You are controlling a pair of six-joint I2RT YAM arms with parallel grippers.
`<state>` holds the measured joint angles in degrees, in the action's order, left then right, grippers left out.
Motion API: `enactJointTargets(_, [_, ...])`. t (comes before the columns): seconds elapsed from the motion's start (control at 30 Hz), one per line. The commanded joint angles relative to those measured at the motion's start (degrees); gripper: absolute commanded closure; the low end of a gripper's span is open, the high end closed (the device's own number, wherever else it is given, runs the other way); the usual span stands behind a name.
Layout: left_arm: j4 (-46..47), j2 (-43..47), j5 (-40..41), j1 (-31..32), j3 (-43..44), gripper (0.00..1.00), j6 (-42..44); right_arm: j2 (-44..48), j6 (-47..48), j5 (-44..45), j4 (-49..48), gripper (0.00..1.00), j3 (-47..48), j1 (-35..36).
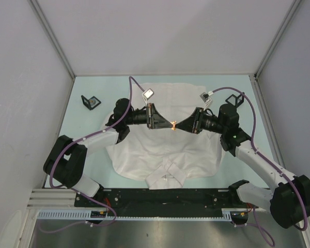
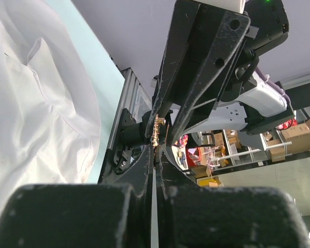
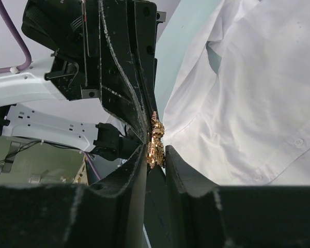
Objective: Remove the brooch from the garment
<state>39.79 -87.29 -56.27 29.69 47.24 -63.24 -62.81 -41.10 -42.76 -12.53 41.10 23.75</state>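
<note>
2 arms, 2 grippers, 1 brooch, 1 garment, 2 stands in shot. The garment [image 1: 160, 155], a white button-front shirt, lies spread flat on the pale teal worktop [image 1: 82, 121], collar towards the arm bases, hem at the far side. Both arms reach in from opposite sides and meet tip to tip over the middle of the shirt. The brooch [image 3: 156, 147] is small, gold and knobbly. It sits exactly where the 2 sets of fingertips meet, up off the fabric: the left wrist view shows it against the right gripper's black fingers, not against cloth. The left gripper [image 1: 169, 124] is fully closed, fingers pressed together with only a hairline slit between them, brooch pinched at the very tips. The right gripper [image 1: 180, 125] has its fingers a narrow gap apart, and the brooch fills that gap. Can't tell if both pads actually clamp it or only bracket it. 1 purple cable loops along each arm, 2 in all. 1 small black stand is at far left [image 1: 91, 102] and a second black stand at far right [image 1: 236, 99], both on bare worktop, well apart from the brooch, the right one just beside the right arm.
</note>
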Motion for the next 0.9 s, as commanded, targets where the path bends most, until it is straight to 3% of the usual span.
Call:
enactJointTargets(0.0, [3.45, 0.01, -1.39, -0.16, -0.31, 1.00, -0.39, -0.12, -0.12, -0.04, -2.50, 0.79, 0.03, 0.51])
enactJointTargets(0.57, [2.66, 0.80, -1.47, -0.16, -0.40, 1.00, 0.93, -2.06, -0.73, 1.54, -2.94, 0.82, 0.03, 2.18])
enactJointTargets(0.77, [-0.06, 1.85, -0.16, -0.16, -0.14, 0.99, 3.21, -0.83, -0.29, 4.61, 0.13, 0.86, 0.03, 2.01])
enactJointTargets(0.87, [-6.10, 3.34, 1.51, -0.16, 0.65, 1.00, 6.89, -0.04, -1.34, 7.77, 1.89, 0.89, 0.12, 2.18])
